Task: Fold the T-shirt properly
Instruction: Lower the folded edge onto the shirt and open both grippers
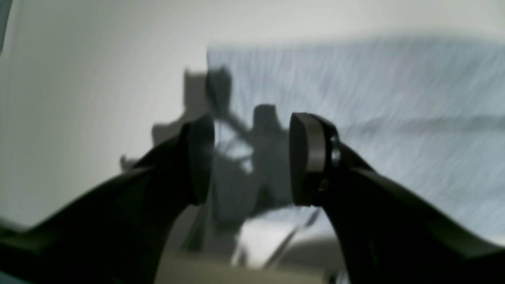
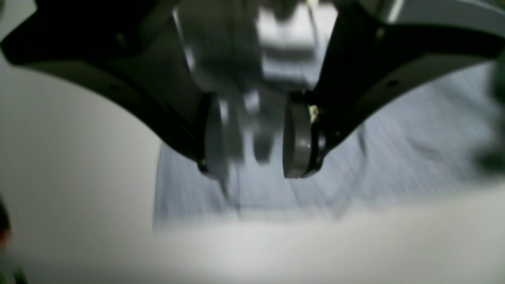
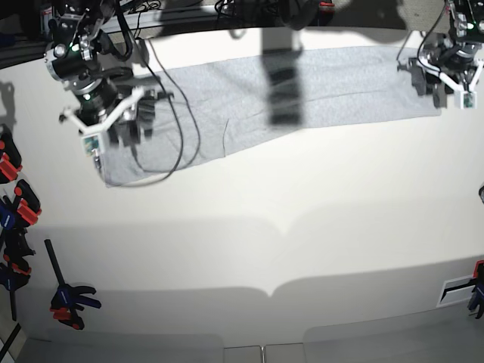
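Observation:
The light grey T-shirt (image 3: 340, 83) lies flat as a long folded strip across the far part of the white table (image 3: 265, 242), its plain side up. My right gripper (image 3: 128, 121) hovers over the strip's left end, and my left gripper (image 3: 448, 89) over its right end. In the right wrist view the right gripper (image 2: 256, 142) is open above the T-shirt (image 2: 394, 157), with nothing between its pads. In the left wrist view the left gripper (image 1: 252, 161) is open too, near the edge of the T-shirt (image 1: 375, 98), and holds nothing. Both wrist views are motion-blurred.
Black cables (image 3: 178, 121) hang from the right arm across the shirt's left part. Red-and-black clamps (image 3: 15, 204) and another clamp (image 3: 69, 299) sit along the table's left edge. A dark shadow band (image 3: 283, 87) crosses the shirt's middle.

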`<state>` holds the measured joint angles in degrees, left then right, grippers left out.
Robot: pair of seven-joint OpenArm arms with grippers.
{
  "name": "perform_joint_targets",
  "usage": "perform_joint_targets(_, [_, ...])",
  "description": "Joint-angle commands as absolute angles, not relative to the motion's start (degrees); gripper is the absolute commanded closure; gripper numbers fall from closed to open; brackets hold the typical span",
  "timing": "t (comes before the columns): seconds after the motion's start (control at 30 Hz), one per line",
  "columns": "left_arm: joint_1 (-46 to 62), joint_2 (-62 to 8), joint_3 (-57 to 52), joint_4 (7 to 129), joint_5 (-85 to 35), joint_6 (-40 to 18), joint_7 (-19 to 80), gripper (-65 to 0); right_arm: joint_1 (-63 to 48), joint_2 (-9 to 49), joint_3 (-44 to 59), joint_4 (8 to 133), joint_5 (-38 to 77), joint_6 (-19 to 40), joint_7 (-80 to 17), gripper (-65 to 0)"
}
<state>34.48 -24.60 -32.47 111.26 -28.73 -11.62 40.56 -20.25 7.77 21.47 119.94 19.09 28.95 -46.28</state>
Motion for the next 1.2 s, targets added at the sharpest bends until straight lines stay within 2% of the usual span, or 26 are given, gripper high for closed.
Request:
perform_joint_targets(0.0, [33.6, -24.9, -32.5, 112.0, -29.7, -12.8, 38.7, -28.4, -19.6, 8.1, 20.7, 119.7, 20.4, 29.2, -44.4, -23.9])
perform_joint_targets(0.17, [28.6, -21.2, -29.1, 107.2, -29.0, -17.2, 38.9, -28.4, -16.2, 8.1, 14.0, 110.2, 17.9, 29.1, -41.7, -23.9])
perform_joint_targets(0.47, [21.4, -20.5, -25.5, 88.3, -20.8, -17.2, 39.1, -28.4, -8.3, 8.1, 9.0, 91.9, 13.4, 28.3, -39.6, -23.9])
perform_joint_targets(0.7, [15.0, -21.2, -25.5, 81.6, -19.5, -17.2, 39.0, -28.4, -5.4, 8.1, 10.1, 88.9, 7.2, 23.0, -36.1, -23.6])
perform_joint_targets(0.93, [10.2, -22.0, -25.5, 81.1, -19.6, -17.2, 40.7, -28.4, -1.7, 8.3, 10.1, 84.2, 5.9, 23.1, -37.4, -23.6])
perform_joint_targets(1.17, [7.0, -25.9, -25.5, 81.9, -19.7, -17.2, 40.4, -28.6, 0.1, 8.2, 10.1, 85.3, 6.3, 24.3, -37.3, -23.6])
